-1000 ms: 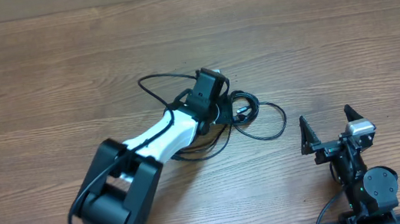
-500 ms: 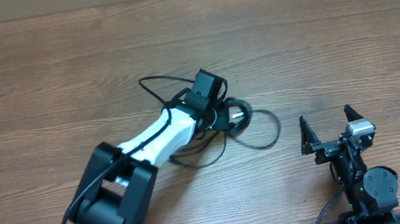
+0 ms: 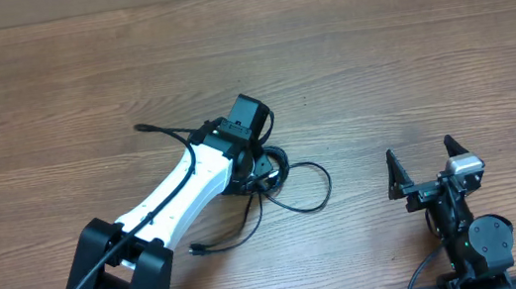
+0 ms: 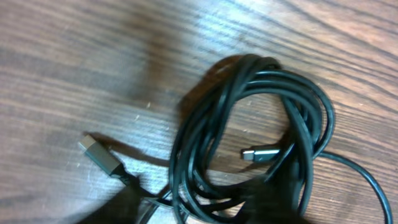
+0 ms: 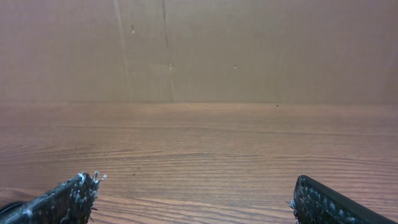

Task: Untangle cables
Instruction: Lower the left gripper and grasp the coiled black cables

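Note:
The cables [image 3: 326, 183] are thin black cords bunched at mid-table, partly hidden under my left gripper [image 3: 263, 169]. One tail ends in a plug [image 3: 195, 251] nearer the front. In the left wrist view the cables [image 4: 202, 121] form a tangled coil with one plug [image 4: 93, 151] outside it and one plug [image 4: 258, 154] inside. My left gripper [image 4: 199, 205] is low over the coil's near side, its blurred fingers [image 4: 121, 208] apart with strands between them. My right gripper [image 3: 427, 164] [image 5: 196, 186] stands open and empty at the front right.
The wooden table [image 3: 406, 55] stretches wide behind and to both sides of the cables. A brown cardboard wall [image 5: 199, 50] stands at the far edge. The left arm [image 3: 174, 190] lies diagonally across the front left.
The left arm has swung left and toward the front, dragging the cable bundle with it. The loop on the right has shifted too and one plug end now trails at the front. The right arm has not moved.

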`<control>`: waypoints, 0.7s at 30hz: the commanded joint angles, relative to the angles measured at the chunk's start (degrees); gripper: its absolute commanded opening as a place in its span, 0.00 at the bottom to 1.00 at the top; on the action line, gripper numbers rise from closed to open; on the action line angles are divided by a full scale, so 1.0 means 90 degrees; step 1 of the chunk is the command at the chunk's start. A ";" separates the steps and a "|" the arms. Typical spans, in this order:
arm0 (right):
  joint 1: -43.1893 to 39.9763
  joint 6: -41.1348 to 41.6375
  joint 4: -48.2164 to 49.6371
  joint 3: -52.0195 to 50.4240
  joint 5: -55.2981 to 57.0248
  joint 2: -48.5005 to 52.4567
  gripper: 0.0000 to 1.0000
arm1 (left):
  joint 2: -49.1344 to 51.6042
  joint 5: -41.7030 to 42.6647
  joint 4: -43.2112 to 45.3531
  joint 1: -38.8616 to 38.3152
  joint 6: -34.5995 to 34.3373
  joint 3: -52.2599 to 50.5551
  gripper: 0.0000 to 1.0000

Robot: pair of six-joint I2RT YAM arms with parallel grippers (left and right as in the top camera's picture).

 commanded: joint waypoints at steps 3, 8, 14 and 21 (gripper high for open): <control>0.0032 -0.0010 0.0034 -0.0068 0.0041 -0.0063 1.00 | -0.0134 -0.0015 0.0323 0.0172 0.3245 0.0121 1.00; 0.0032 -0.0010 0.0034 -0.0068 0.0041 -0.0063 1.00 | -0.0104 -0.0012 0.0520 0.0287 0.6098 0.0180 0.94; 0.0032 -0.0012 0.0034 -0.0068 0.0041 -0.0063 1.00 | 0.0160 0.0243 0.0702 0.0287 0.6637 0.0170 0.85; 0.0032 -0.0010 0.0034 -0.0068 0.0041 -0.0063 1.00 | 0.0945 0.0770 0.0865 0.0287 0.6635 0.0170 0.55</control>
